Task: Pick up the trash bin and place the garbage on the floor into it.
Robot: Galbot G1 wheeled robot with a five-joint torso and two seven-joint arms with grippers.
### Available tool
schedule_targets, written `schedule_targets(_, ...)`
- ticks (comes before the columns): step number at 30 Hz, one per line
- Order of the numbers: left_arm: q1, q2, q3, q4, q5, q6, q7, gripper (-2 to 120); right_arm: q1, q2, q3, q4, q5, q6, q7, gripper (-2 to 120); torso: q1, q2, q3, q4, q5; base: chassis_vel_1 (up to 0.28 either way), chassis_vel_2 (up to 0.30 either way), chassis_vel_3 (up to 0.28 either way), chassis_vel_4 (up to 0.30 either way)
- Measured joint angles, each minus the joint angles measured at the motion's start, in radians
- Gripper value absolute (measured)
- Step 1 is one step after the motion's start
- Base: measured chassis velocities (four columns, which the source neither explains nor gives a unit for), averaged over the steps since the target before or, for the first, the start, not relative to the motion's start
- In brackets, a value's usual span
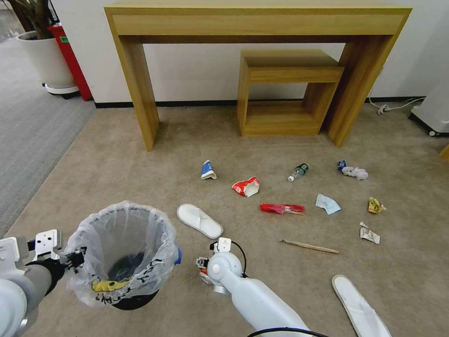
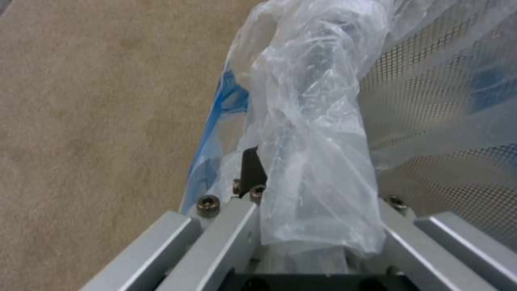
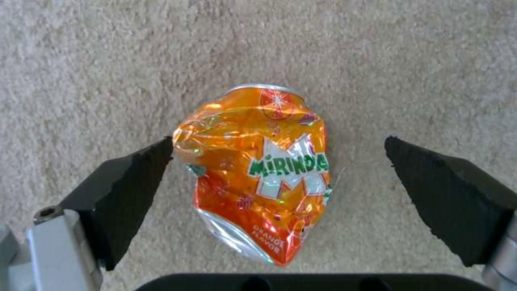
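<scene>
Beige floor (image 1: 117, 154) all round, litter strewn ahead. My left gripper (image 1: 70, 260) holds the trash bin (image 1: 122, 252) by its bagged rim, jaws clamped on it. My right gripper (image 3: 277, 161) hangs, jaws wide, straddling a crushed orange can (image 3: 258, 173) on the carpet. Next, I reckon: close squarely, lift it binward.

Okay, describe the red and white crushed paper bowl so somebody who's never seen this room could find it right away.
Start at the big wooden desk against the wall and the small wooden stool under it. On the carpet just in front of the stool lies the crushed paper bowl, between a blue and white wrapper and a small plastic bottle. It alone is red outside with an open white mouth.
</scene>
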Motion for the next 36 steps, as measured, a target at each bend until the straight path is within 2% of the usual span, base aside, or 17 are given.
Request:
schedule_targets(15, 0.010, -0.018, 0.006, -0.011, 0.017, 0.000, 0.004, 1, -0.006, 0.027, -0.004, -0.069, -0.046, 0.017, -0.034, 100, 0.000, 0.000, 0.000, 0.0000, 0.0000, 0.000, 0.000, 0.000, 0.000)
schedule_targets(36, 0.011, -0.018, 0.003, -0.019, 0.019, -0.007, 0.006, 1, -0.037, 0.021, 0.003, -0.076, -0.072, 0.030, -0.055, 100, 0.000, 0.000, 0.000, 0.0000, 0.0001, 0.000, 0.000, 0.000, 0.000)
